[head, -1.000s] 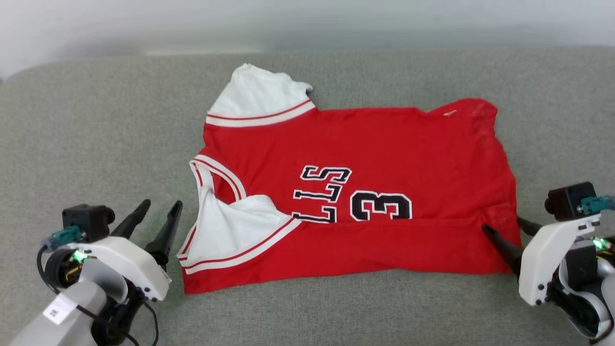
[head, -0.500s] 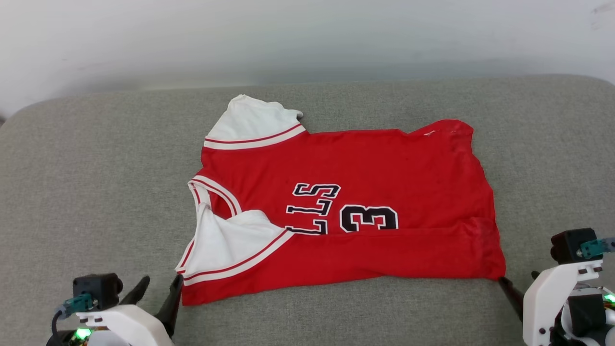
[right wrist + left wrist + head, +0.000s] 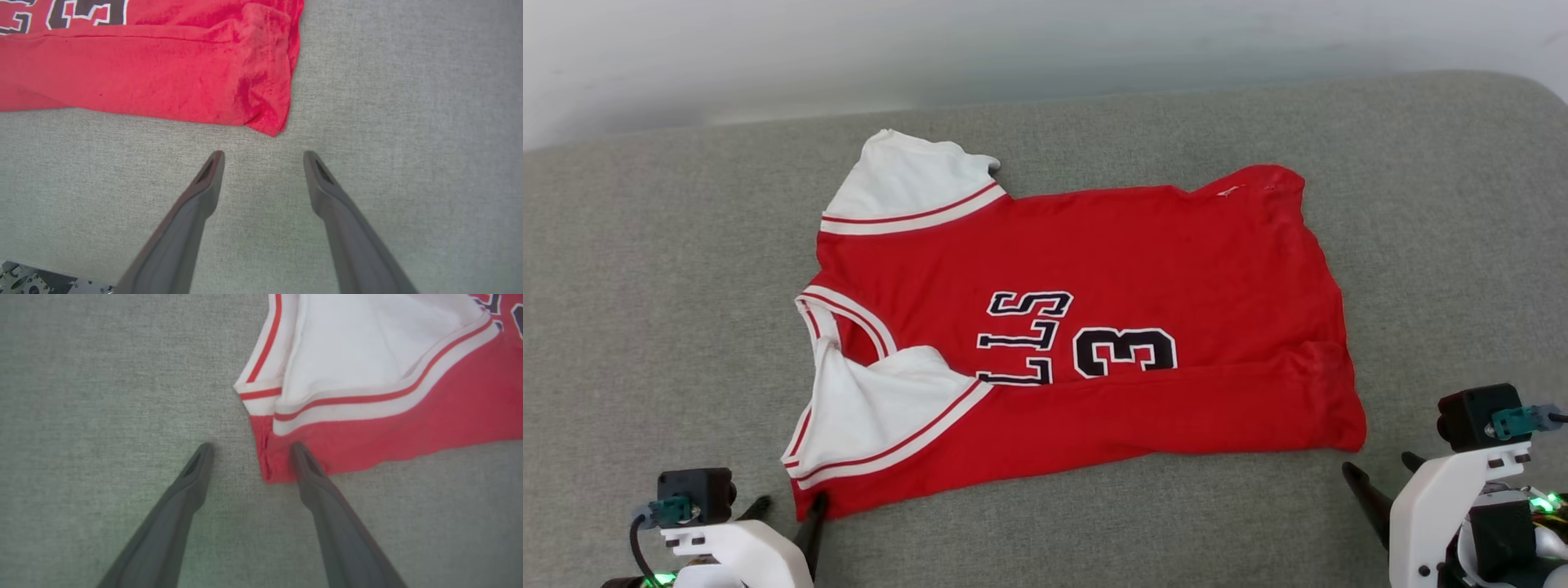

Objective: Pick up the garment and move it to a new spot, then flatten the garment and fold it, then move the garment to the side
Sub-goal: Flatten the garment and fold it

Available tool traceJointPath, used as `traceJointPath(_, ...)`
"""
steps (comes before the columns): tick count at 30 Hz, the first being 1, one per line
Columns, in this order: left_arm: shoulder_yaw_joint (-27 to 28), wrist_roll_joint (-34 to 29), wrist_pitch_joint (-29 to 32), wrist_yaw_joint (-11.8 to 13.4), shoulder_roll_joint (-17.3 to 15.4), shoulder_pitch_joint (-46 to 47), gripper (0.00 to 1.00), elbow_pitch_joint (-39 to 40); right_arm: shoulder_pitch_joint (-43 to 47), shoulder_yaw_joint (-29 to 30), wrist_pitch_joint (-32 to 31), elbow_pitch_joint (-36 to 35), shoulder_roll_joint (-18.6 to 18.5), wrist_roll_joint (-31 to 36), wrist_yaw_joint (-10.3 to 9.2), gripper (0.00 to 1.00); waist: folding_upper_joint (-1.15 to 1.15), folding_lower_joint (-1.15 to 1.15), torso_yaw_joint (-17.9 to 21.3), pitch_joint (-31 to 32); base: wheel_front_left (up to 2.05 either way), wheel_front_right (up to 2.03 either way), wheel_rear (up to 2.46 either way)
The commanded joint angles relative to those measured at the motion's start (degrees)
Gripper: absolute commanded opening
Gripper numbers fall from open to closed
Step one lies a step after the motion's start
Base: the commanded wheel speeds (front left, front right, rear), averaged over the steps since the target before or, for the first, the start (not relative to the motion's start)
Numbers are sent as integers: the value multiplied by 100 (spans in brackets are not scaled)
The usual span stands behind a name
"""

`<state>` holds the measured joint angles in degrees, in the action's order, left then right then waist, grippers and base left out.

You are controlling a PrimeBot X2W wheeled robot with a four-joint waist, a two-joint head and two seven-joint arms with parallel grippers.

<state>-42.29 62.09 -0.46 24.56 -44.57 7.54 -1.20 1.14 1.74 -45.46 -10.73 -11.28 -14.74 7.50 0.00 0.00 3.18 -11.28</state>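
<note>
The garment [image 3: 1094, 278] lies mostly flat, mid-way across the grey woven cushion [image 3: 645, 286]. It is soft red knit with white, stripe-trimmed sleeves at the left, and its near long edge is folded over. Bare cushion stretches left, right and near. The left end effector [image 3: 251, 446] is spread, one fingertip over the garment's near-left corner. The right end effector [image 3: 263, 153] is spread too, just short of the near-right corner.

The left claw [image 3: 788, 508] and the right claw [image 3: 1379, 464] each have two long, dark grey fingers [image 3: 192, 220] that taper to slim tips, with a narrow slot near each end. Behind them is a glossy white shell [image 3: 1445, 506] with a few dark screw heads [image 3: 1422, 571]. On top sits a black camera block [image 3: 1474, 412] with a teal plug [image 3: 1511, 422]. A green light [image 3: 1543, 500] glows beside it, and a thin black cable [image 3: 633, 543] curves off the left wrist.
</note>
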Motion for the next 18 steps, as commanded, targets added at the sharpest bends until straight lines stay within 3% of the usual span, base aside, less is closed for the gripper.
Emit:
traceJointPath(1, -12, 12, 53, 35, 68, 95, 100, -76, 51, -7, -8, -61, 34, -30, -2, 100, 0, 0, 54, -72, 0, 0, 0)
traceJointPath(8, -351, 138, 517, -214, 230, 54, 100, -382, 88, 20, -8, -155, 16, -69, -2, 100, 0, 0, 79, -200, 0, 0, 0)
traceJointPath(10, -474, 142, 665, -310, 287, 73, 22, -453, 53, 31, -15, -169, 10, -54, -2, 100, 0, 0, 65, -218, 0, 0, 0)
traceJointPath(11, -506, 145, 687, -371, 331, 92, 0, -466, 33, 41, -10, -171, 2, -36, -2, 100, 0, 0, 52, -213, 0, 0, 0)
traceJointPath(18, -471, 77, 483, -577, 412, 258, 0, -453, 15, 69, -21, -190, -182, -9, -3, 100, 0, 0, -120, -15, 0, 0, 0)
